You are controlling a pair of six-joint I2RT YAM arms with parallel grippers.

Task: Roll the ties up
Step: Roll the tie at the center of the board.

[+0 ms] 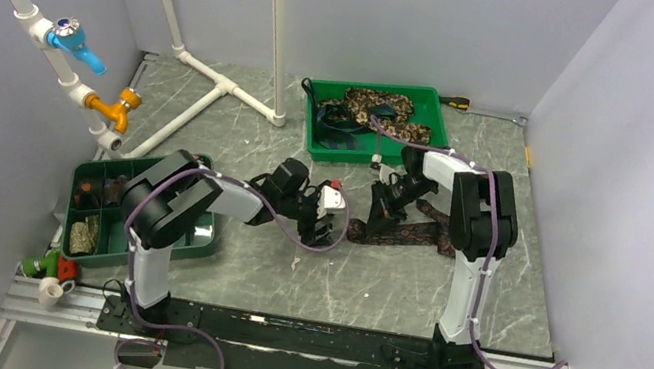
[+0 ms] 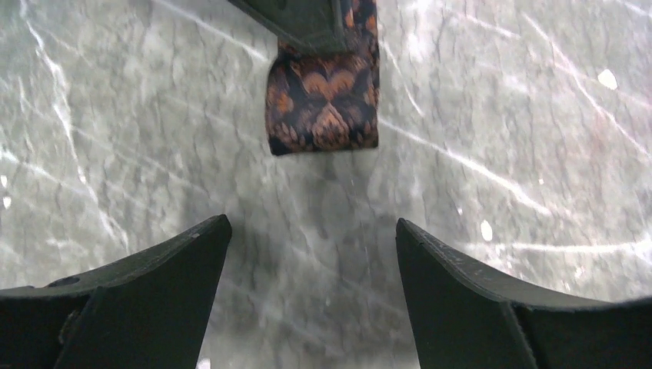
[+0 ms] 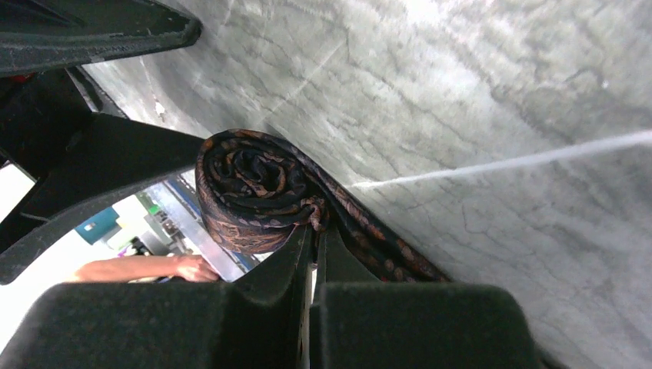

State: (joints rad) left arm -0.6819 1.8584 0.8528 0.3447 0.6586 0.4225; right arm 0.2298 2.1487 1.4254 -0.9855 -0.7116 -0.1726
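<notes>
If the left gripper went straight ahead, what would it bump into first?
Probably the rolled tie, straight ahead of the open left gripper; depth is unclear, so the table might come first.

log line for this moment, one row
right tool: shut on tie, partly rolled | left tool: open, empty, facing tie end

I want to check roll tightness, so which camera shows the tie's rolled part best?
Right wrist view: the tie shows its coiled layers mid-frame, pinched in the right end effector. The top view shows only a dark strip; the left wrist view, one patterned patch.
</notes>
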